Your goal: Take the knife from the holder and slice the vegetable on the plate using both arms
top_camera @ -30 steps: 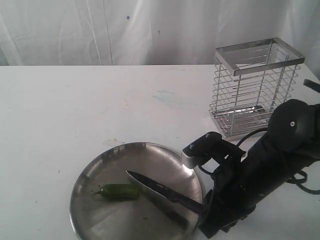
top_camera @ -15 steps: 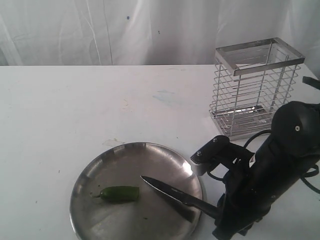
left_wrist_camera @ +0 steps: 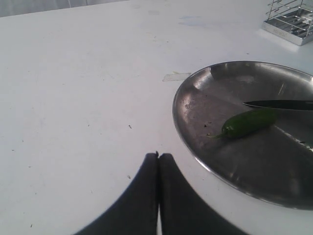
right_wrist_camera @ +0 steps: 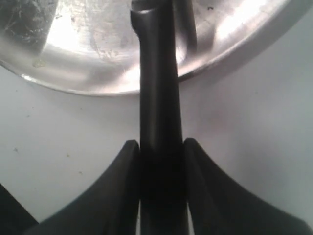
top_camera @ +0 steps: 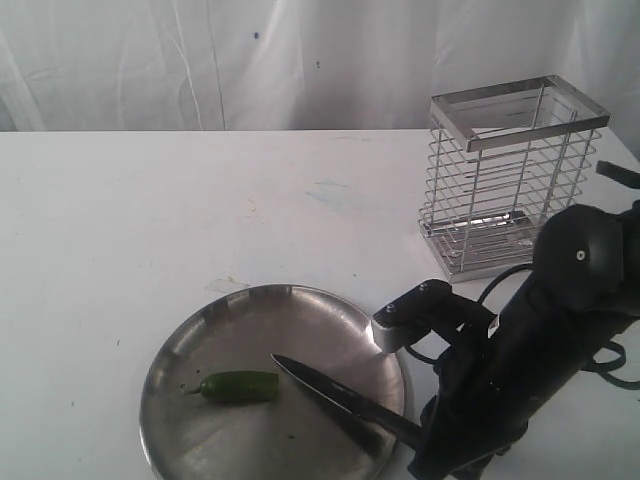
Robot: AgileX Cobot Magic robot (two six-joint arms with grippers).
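A: Where's the long dark-bladed, black-handled knife?
B: The right hand grips its handle; blade slants over the round brushed-steel plate, tip just beside the small glossy green chilli.
A: And the left hand?
B: Pressed shut, empty, above the white surface.

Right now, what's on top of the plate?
The vegetable lies on the plate; the knife, held by the right gripper, reaches over the rim. Steel beneath the blade is hidden.
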